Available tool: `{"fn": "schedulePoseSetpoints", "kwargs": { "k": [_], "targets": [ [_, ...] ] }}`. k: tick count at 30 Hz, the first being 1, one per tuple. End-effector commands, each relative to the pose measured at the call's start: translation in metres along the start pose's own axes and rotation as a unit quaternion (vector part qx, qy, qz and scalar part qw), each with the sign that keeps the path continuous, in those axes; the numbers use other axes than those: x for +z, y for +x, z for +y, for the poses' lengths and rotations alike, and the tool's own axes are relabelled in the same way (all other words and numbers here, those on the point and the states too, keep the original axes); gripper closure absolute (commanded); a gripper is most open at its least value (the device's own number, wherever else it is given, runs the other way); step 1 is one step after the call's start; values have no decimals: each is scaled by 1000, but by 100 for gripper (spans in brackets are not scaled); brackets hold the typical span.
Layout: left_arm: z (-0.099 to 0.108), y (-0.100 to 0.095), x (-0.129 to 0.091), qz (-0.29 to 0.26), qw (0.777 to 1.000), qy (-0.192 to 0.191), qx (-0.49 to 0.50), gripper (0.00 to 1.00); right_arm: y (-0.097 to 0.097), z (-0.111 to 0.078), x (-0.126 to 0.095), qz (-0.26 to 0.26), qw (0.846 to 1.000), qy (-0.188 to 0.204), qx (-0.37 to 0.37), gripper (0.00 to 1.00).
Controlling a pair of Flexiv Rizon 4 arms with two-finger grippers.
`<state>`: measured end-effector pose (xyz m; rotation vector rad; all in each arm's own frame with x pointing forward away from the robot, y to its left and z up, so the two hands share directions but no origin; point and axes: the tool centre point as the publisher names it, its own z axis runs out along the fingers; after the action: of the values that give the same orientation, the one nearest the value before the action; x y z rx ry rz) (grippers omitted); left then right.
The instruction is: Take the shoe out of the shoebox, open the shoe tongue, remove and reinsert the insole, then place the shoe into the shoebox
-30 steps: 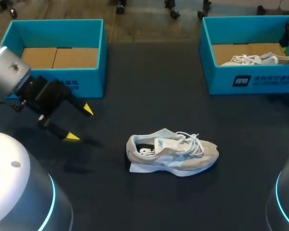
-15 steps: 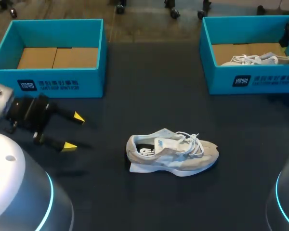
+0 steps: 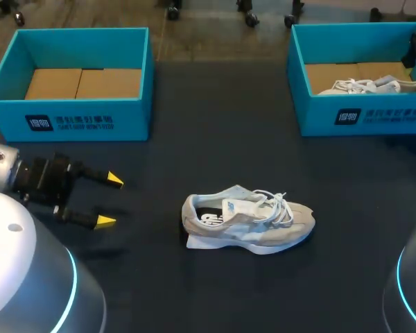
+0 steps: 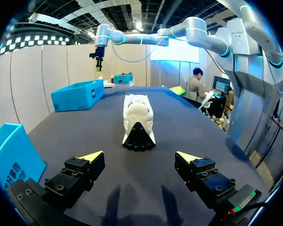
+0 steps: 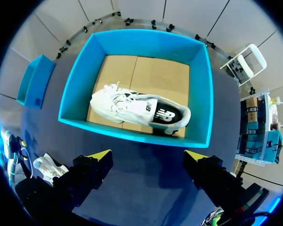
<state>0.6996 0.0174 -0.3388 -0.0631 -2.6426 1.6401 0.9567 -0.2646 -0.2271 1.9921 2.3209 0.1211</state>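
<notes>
Yellow-tipped left claw (image 3: 109, 201), spread wide, farther from the left shoebox (image 3: 125, 122) than before; shoe (image 3: 248, 220) unmoved; right claw (image 5: 147, 154) spread too.

Item 1, shoe (image 3: 248, 222): a beige-and-white trainer with white laces, upright on its sole near the table's centre, slightly toward 6 o'clock. The toe points to 3 o'clock and the heel to 9 o'clock, and a dark insole is visible in the opening.

Item 2, left shoebox (image 3: 69, 123): teal, lidless, at 10 o'clock, with its brown cardboard floor showing.

Item 3, right shoebox (image 3: 364, 116): teal, lidless, at 2 o'clock, holding a second shoe (image 3: 371, 85), white.
</notes>
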Motion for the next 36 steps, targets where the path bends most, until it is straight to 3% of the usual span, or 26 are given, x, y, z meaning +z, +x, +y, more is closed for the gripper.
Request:
{"fn": "schedulePoseSetpoints", "kwargs": {
  "k": [1, 18, 27, 36],
  "targets": [
    [0, 1, 0, -1, 1000, -1, 0, 0, 0, 0, 0, 0, 1000, 0, 0, 0],
    [0, 1, 0, -1, 1000, -1, 0, 0, 0, 0, 0, 0, 1000, 0, 0, 0],
    [12, -13, 32, -11, 1000, 24, 5, 0, 0, 0, 0, 0, 1000, 0, 0, 0],
    [9, -11, 86, -18, 999, 32, -1, 0, 0, 0, 0, 0, 1000, 0, 0, 0]
  ]
}}
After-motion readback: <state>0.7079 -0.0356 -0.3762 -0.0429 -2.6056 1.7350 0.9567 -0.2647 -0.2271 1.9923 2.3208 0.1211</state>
